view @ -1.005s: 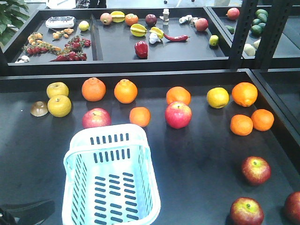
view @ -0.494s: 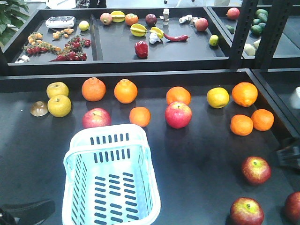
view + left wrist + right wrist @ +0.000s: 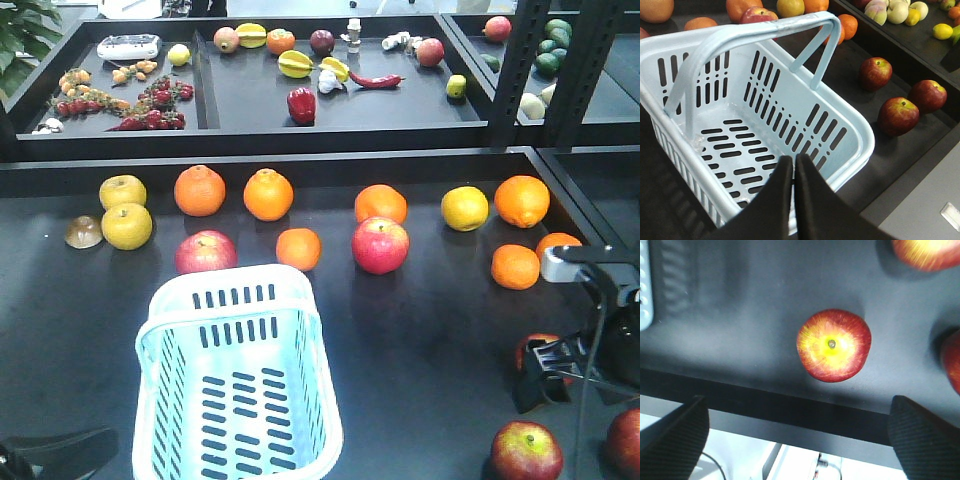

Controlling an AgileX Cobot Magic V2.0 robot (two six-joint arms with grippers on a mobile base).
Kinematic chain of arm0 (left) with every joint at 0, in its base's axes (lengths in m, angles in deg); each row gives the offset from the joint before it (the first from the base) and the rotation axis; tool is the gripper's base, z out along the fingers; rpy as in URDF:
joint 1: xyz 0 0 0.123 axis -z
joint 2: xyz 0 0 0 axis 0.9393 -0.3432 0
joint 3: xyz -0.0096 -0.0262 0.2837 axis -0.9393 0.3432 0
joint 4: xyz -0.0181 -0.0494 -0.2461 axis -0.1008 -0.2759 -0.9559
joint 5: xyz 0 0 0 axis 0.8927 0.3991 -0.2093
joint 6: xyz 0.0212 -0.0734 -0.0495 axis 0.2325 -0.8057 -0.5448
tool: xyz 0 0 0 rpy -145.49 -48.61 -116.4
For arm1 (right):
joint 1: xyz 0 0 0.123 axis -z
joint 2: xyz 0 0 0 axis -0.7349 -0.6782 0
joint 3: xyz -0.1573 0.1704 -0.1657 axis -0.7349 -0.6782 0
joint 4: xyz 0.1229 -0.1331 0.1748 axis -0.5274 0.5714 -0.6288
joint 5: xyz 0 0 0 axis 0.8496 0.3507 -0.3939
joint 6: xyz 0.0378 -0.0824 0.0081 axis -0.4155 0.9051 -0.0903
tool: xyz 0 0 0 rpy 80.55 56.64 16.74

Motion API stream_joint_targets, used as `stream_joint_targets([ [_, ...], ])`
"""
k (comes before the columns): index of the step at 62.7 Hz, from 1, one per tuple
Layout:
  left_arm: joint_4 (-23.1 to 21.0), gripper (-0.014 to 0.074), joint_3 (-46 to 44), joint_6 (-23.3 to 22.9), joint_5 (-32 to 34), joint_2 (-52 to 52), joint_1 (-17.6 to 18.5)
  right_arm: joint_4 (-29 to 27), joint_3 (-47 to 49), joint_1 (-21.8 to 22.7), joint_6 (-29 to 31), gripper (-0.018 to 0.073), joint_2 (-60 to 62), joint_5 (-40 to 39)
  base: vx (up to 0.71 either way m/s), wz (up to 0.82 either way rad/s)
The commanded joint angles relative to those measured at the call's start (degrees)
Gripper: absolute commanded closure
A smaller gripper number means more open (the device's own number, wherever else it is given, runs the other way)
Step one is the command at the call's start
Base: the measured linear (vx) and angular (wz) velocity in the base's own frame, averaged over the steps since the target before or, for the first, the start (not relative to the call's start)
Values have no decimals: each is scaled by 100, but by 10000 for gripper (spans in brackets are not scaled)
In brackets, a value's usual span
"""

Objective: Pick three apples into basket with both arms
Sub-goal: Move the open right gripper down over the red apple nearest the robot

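The right gripper (image 3: 797, 412) hangs with fingers spread wide over one of the apples (image 3: 834, 345). All three sit lower right in the front view. The left gripper (image 3: 793, 161), fingers pressed together, hovers beside the basket (image 3: 840, 115), lower left.

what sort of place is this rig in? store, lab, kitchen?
Likely a mock supermarket produce stand, staged for robot trials: loose oranges and apples spread over a black lipped display tray, a plastic shopping basket set on it, and a rear tray of mixed fruit and vegetables.
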Motion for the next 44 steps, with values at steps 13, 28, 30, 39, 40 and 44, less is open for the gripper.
stream_joint_targets([
  [13,-47,604,-156,-7,-20,-14,27,-52,165,12,-22,-100,-737,-165,0,0],
  [28,-47,604,-156,-7,-20,-14,27,-46,165,12,-60,-80,-1124,-370,0,0],
  [30,-47,604,-156,-7,-20,-14,27,-46,165,12,-68,-80,-1155,-392,0,0],
  [39,-47,604,-156,-7,-20,-14,27,-56,273,10,-74,-75,-1270,-362,0,0],
  [40,-47,604,-156,-7,-20,-14,27,-56,295,10,-74,-74,-1278,-350,0,0],
  [44,-47,604,-156,-7,-20,-14,27,-51,398,12,-74,-74,-1303,-289,0,0],
])
